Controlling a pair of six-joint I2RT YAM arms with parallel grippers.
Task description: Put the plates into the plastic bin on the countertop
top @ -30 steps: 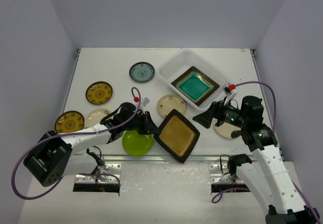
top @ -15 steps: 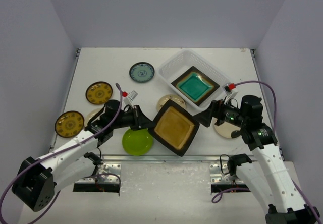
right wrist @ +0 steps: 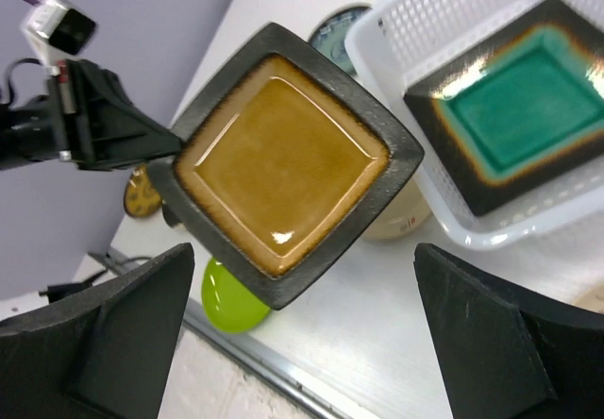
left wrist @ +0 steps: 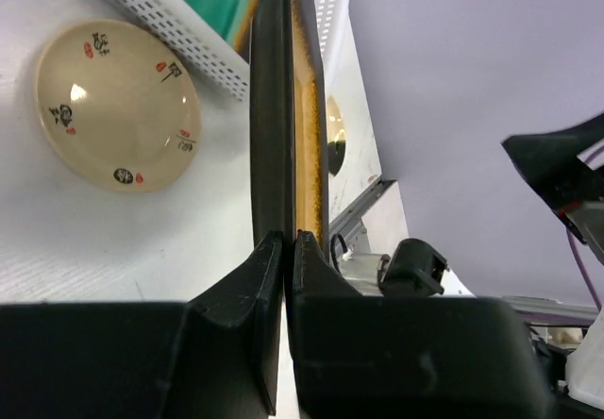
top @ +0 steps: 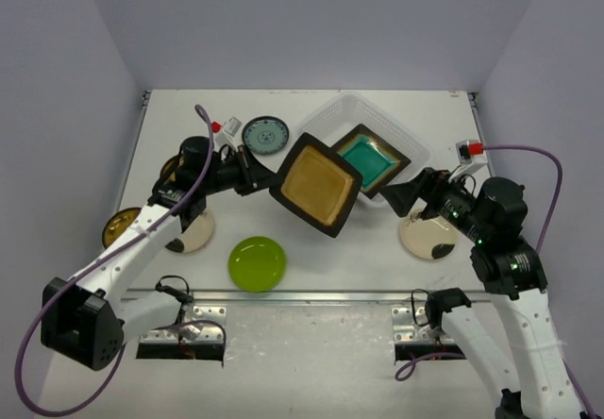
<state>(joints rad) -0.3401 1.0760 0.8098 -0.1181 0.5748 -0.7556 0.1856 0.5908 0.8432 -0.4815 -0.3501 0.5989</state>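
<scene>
My left gripper is shut on the left corner of a square amber plate with a dark rim, holding it tilted in the air just left of the plastic bin. In the left wrist view the plate stands edge-on between my pads. The bin holds a square teal plate. My right gripper is open and empty, right of the amber plate, which faces it. The countertop holds several round plates.
A green plate lies near the front edge. A blue-patterned plate lies left of the bin. Cream plates lie at right and under my left arm. A yellow plate is far left. Another cream plate lies beside the bin.
My left arm has lifted the amber plate higher and carried it back toward the bin. My right gripper has drawn back a little to the right, still open.
</scene>
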